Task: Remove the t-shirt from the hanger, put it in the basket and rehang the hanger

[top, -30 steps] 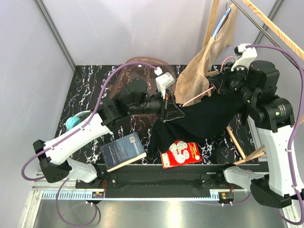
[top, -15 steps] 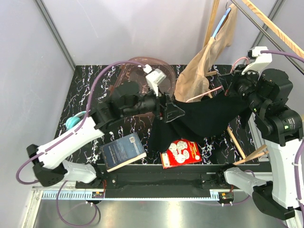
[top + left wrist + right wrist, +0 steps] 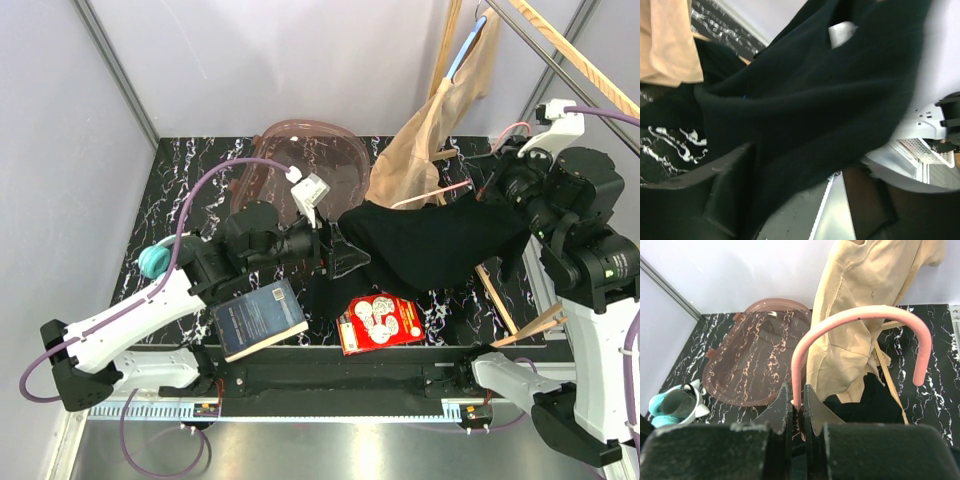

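We see the t-shirt (image 3: 440, 240) as matt black cloth, soft and faintly fuzzy, and the tan garment (image 3: 415, 160) as matt woven cloth with stitched seams. The hanger (image 3: 860, 320) looks like smooth pink plastic with a dull sheen. The fingers (image 3: 775, 412) of the right gripper (image 3: 797, 387) are matt black plastic, rough at the edges. The table (image 3: 190, 200) is glossy black with white marble veining, the tub (image 3: 290, 150) translucent pinkish plastic, the rod (image 3: 570, 50) bare pale wood, the packet (image 3: 380, 320) shiny red.
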`<action>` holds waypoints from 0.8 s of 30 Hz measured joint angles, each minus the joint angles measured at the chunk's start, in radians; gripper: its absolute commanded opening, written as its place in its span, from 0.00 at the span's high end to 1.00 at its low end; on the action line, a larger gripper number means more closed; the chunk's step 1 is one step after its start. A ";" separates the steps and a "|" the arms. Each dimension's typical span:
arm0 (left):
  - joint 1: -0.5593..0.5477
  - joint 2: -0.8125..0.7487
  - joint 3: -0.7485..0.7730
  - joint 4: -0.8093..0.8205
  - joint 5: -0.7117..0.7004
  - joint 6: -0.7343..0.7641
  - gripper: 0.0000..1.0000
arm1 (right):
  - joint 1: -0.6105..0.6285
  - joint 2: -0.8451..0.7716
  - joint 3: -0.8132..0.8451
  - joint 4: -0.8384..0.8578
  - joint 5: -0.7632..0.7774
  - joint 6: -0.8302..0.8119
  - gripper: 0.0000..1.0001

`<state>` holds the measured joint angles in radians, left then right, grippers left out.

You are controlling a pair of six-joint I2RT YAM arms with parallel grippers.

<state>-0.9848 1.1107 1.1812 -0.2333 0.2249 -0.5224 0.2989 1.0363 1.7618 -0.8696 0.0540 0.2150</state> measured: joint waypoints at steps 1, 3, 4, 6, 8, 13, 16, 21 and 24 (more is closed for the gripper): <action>0.000 0.002 -0.007 0.003 -0.005 -0.003 0.44 | 0.000 -0.003 0.004 -0.001 0.004 0.003 1.00; 0.000 -0.002 -0.021 0.006 -0.022 -0.011 0.49 | 0.000 -0.010 0.015 -0.007 0.010 0.008 1.00; 0.000 -0.010 -0.035 0.013 -0.036 -0.013 0.58 | 0.000 -0.016 0.017 -0.010 0.014 0.009 1.00; 0.000 -0.039 -0.071 0.016 -0.072 -0.025 0.69 | 0.000 -0.031 0.018 -0.016 0.022 0.009 1.00; 0.000 -0.076 -0.103 0.016 -0.111 -0.037 0.79 | 0.000 -0.046 0.018 -0.021 0.034 0.009 1.00; 0.000 -0.177 -0.144 0.017 -0.215 -0.061 0.94 | 0.000 -0.064 0.018 -0.024 0.046 0.012 1.00; 0.000 -0.212 -0.144 0.018 -0.262 -0.071 1.00 | 0.000 -0.070 0.018 -0.026 0.051 0.019 1.00; 0.000 -0.263 -0.156 0.023 -0.352 -0.098 1.00 | 0.000 -0.071 0.017 -0.026 0.061 0.033 1.00; 0.000 -0.292 -0.165 0.026 -0.384 -0.108 1.00 | 0.000 -0.076 0.004 -0.025 0.085 0.055 1.00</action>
<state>-0.9848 0.8188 1.0164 -0.2077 -0.1593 -0.6300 0.2993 0.9600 1.7657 -0.8948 0.1390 0.2699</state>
